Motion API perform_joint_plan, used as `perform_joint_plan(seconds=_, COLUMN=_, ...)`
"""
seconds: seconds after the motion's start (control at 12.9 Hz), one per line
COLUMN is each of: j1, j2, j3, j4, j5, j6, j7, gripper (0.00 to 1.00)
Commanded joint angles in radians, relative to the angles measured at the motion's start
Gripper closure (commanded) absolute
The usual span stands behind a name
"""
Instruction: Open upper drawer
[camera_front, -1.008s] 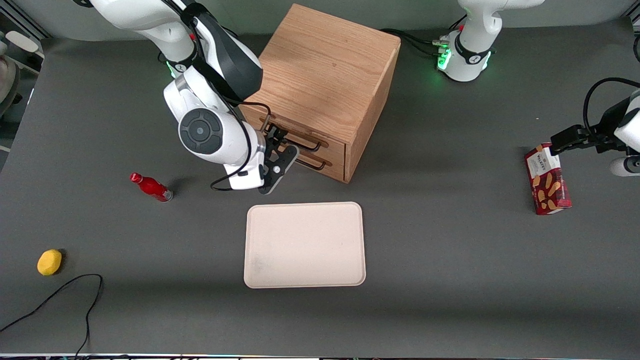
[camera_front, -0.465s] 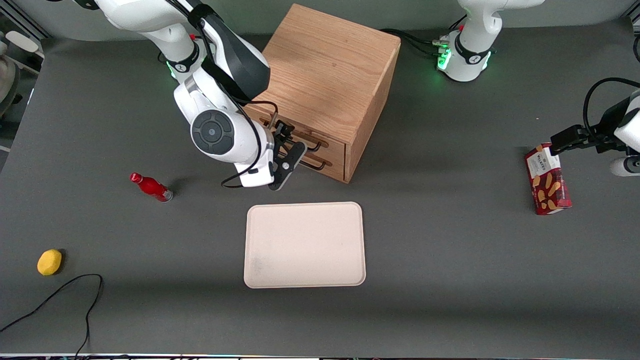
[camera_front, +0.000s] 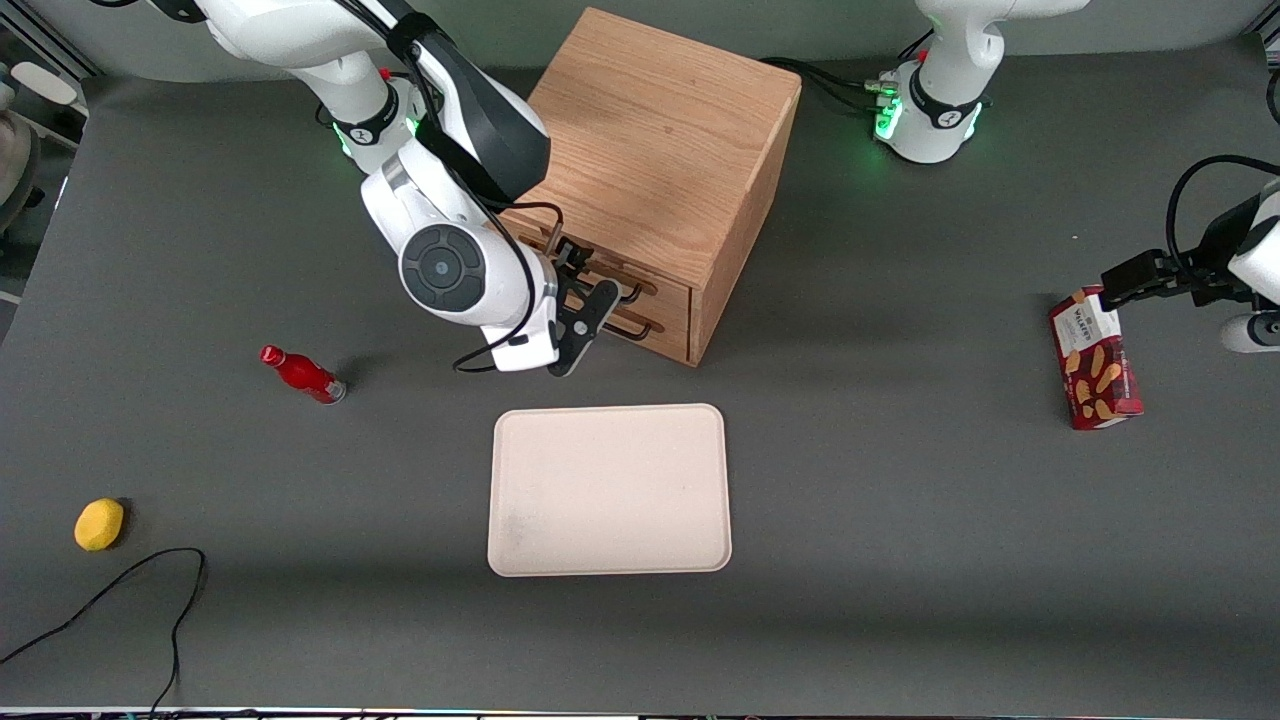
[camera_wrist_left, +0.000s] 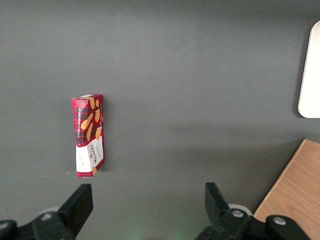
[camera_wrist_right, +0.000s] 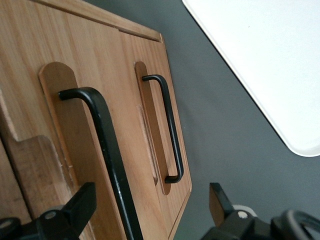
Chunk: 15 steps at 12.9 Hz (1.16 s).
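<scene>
The oak cabinet (camera_front: 655, 150) stands at the table's middle with both drawers shut. The upper drawer (camera_front: 662, 287) carries a thin black bar handle (camera_front: 628, 291); the lower twin drawer (camera_front: 668, 338) sits under it with its own handle (camera_front: 637, 326). My right gripper (camera_front: 588, 276) is right in front of the upper drawer, open. In the right wrist view the upper handle (camera_wrist_right: 107, 150) runs between my spread fingers (camera_wrist_right: 82, 205), nearer one of them, not gripped; my gripper (camera_wrist_right: 150, 202) faces the upper drawer front (camera_wrist_right: 30, 75). The lower handle (camera_wrist_right: 169, 130) shows farther off.
A cream tray (camera_front: 610, 490) lies nearer the front camera than the cabinet. A red bottle (camera_front: 303, 374), a yellow fruit (camera_front: 99, 524) and a black cable (camera_front: 120, 590) lie toward the working arm's end. A red biscuit box (camera_front: 1095, 358) lies toward the parked arm's end.
My gripper has moved closer to the drawer fronts and along them toward the parked arm's end, so the upper handle now lies between its fingers. The drawers have not moved.
</scene>
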Motion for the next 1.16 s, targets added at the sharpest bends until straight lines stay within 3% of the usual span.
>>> perform_joint_plan(seconds=0.0, j1=0.01, j2=0.002, j3=-0.011, j4=-0.009, j5=0.021, j6=0.002, j7=-0.049, gripper=0.0)
perform_joint_plan(seconds=1.09, j1=0.004, j2=-0.004, j3=-0.023, j4=-0.083, j5=0.009, j6=0.118, j7=-0.236, gripper=0.0)
